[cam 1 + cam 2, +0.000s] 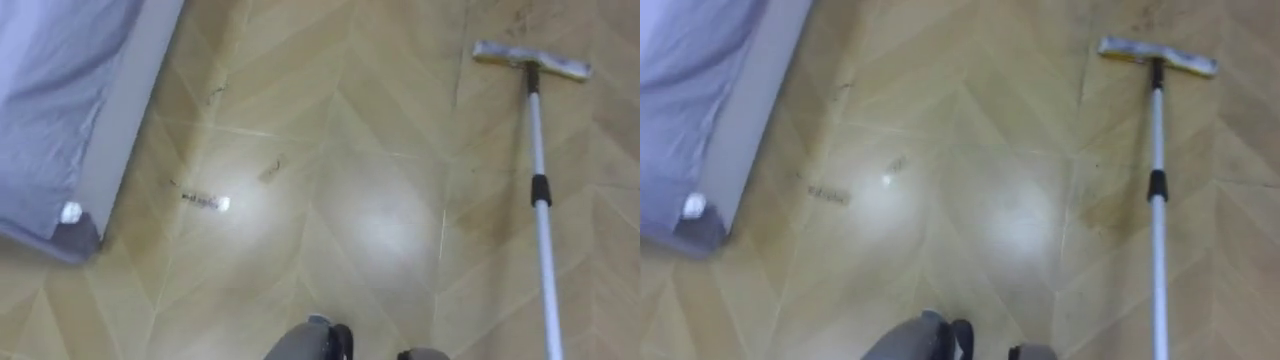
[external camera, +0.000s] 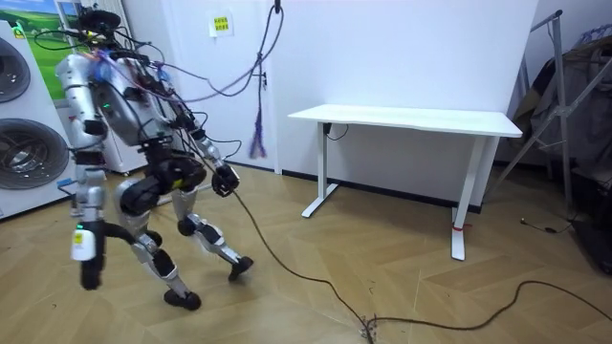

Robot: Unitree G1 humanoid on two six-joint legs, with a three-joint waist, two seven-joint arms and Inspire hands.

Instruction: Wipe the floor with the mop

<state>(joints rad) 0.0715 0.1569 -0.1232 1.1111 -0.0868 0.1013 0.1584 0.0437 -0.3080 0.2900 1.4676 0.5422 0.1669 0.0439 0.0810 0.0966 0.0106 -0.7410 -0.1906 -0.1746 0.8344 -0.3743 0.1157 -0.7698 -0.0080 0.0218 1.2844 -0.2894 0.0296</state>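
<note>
Room view: left hand and right hand, hold untellable; flat mop, well apart from the bed, may miss debris beside it.

You've got a light wood chevron floor here, pretty shiny, with a bright glare patch bouncing off it. A plain white wall sits behind a white desk. Stacked washing machines stand on the room view's left, and a bed with greyish-blue sheets fills the eye views' upper left.
</note>
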